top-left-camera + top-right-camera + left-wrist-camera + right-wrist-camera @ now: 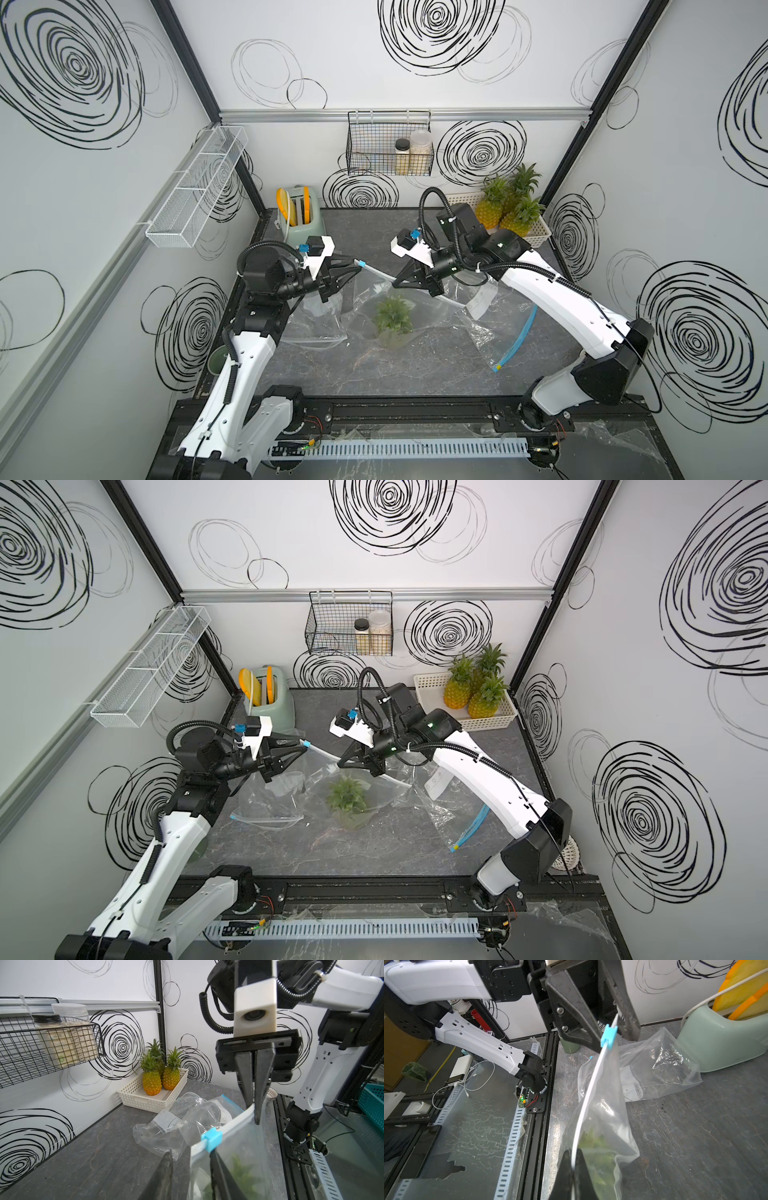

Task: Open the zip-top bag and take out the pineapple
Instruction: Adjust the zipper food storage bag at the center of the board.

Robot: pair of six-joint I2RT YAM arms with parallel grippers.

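The right gripper (254, 1113) is pinched shut on the white zip strip (589, 1088) of the zip-top bag (604, 1105), holding it up over the middle of the countertop (374, 374). The left gripper (615, 1041) stands at the strip's other end, jaws narrow but apart, straddling the blue slider (212, 1139). One finger lies against the slider, though I cannot tell whether it is truly gripped. The pineapple (392, 318) sits low in the bag, leafy crown up. The film is thin, limp and likely slippery, so the stiffer strip is the sound place to hold. The small hard slider needs a square pinch. The pineapple looks light, and its firm body should give a surer grip than its leaves.
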